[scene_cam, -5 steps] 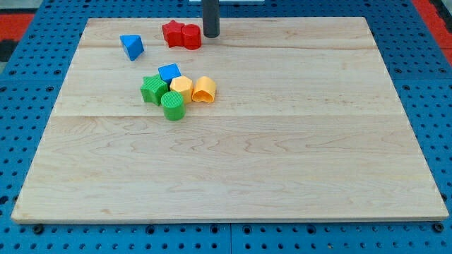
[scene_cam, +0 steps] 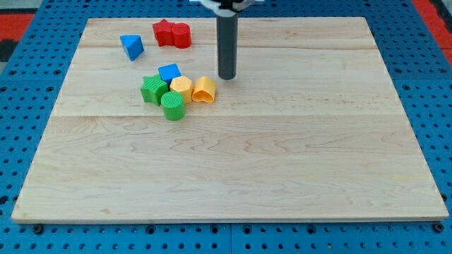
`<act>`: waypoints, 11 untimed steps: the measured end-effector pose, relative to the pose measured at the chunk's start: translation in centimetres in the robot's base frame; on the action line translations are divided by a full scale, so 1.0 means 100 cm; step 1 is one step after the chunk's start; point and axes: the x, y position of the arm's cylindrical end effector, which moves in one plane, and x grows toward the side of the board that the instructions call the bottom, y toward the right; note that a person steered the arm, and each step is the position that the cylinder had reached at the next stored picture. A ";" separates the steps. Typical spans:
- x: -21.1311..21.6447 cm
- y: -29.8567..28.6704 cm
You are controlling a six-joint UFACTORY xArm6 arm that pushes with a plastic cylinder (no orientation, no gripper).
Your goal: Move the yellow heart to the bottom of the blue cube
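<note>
The yellow heart (scene_cam: pixel 204 89) lies on the wooden board (scene_cam: pixel 282 162), at the right end of a tight cluster. The blue cube (scene_cam: pixel 169 72) is at the cluster's top, up and to the left of the heart. Another yellow block (scene_cam: pixel 181 87) sits between them, touching both. My tip (scene_cam: pixel 227 77) rests on the board just to the upper right of the yellow heart, with a small gap between them.
A green star (scene_cam: pixel 153 89) and a green cylinder (scene_cam: pixel 172 106) make up the cluster's left and bottom. A blue triangle (scene_cam: pixel 131 46) lies at the upper left. A red star (scene_cam: pixel 164 32) and a second red block (scene_cam: pixel 181 35) touch near the top edge.
My tip has moved down and slightly right, from beside the red blocks to beside the yellow heart. The two red blocks have shifted a little left and up. The cluster has not moved.
</note>
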 end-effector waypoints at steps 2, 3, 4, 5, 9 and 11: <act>0.063 -0.019; 0.075 -0.055; 0.078 -0.086; 0.130 -0.050; 0.133 -0.167; 0.107 -0.124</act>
